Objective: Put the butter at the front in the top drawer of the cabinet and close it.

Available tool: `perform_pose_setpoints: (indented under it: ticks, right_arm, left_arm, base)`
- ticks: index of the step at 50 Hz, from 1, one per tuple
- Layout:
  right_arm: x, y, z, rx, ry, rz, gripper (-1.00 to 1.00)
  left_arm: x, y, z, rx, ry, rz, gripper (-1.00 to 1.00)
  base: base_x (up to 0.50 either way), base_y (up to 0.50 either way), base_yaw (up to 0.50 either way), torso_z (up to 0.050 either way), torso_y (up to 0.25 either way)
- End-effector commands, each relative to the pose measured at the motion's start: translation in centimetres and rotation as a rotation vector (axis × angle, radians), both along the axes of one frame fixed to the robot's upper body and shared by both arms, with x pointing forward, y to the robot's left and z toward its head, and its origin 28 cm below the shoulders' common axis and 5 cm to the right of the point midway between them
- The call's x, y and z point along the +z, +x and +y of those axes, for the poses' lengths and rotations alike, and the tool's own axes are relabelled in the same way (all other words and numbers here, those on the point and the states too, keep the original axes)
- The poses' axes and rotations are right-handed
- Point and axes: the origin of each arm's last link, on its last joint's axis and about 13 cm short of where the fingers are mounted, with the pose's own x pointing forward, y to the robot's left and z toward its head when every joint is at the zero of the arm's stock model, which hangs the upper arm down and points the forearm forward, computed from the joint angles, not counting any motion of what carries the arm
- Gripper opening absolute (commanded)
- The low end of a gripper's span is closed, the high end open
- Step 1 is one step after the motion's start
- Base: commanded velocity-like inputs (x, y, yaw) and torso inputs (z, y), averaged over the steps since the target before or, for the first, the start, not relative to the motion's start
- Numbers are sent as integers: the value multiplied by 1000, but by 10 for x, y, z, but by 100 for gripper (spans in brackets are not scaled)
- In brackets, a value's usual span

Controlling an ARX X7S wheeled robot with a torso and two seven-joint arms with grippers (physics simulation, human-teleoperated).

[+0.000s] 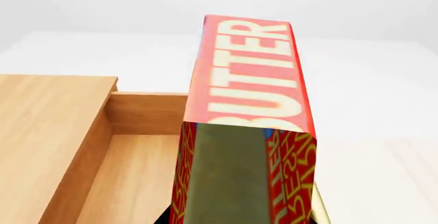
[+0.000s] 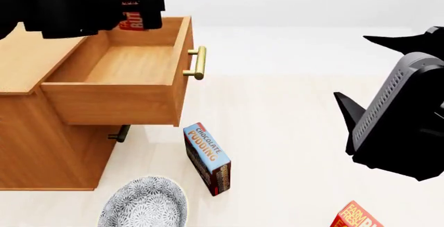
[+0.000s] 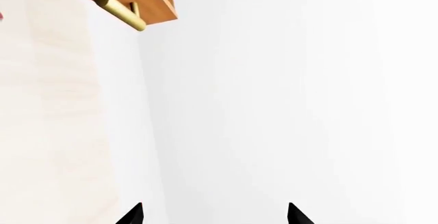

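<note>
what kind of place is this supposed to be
Probably a bare simulated test room, not a real kitchen: a lone wooden cabinet on a blank pale floor, a pudding box and patterned bowl lying loose.

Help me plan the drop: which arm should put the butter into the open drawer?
Left. Its gripper already holds the butter above the open top drawer. The right gripper is empty, jaws apart, off to the side.

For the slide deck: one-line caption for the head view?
Left claw holds the butter above the open top drawer of the cabinet; right claw idle.
</note>
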Motion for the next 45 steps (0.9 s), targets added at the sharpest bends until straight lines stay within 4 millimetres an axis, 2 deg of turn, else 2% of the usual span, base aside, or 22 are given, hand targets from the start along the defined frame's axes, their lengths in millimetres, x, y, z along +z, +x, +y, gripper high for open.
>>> perform_pose_setpoints:
  ticks: [1, 21, 45]
  right_arm:
    - [0, -1, 0, -2, 0, 3, 100]
    - [2, 3, 2, -2, -11, 10, 100]
    - [1, 3, 2, -5, -11, 17, 100]
  left_arm:
    - [3, 10, -1, 19, 9, -28, -100]
    - [-7, 27, -3, 1, 9, 1, -100]
    - [-27, 48, 2, 66, 13, 54, -100]
  base:
    - [0, 0, 0, 0, 0]
    - [0, 0, 0, 0, 2]
    - [0, 0, 0, 1, 2]
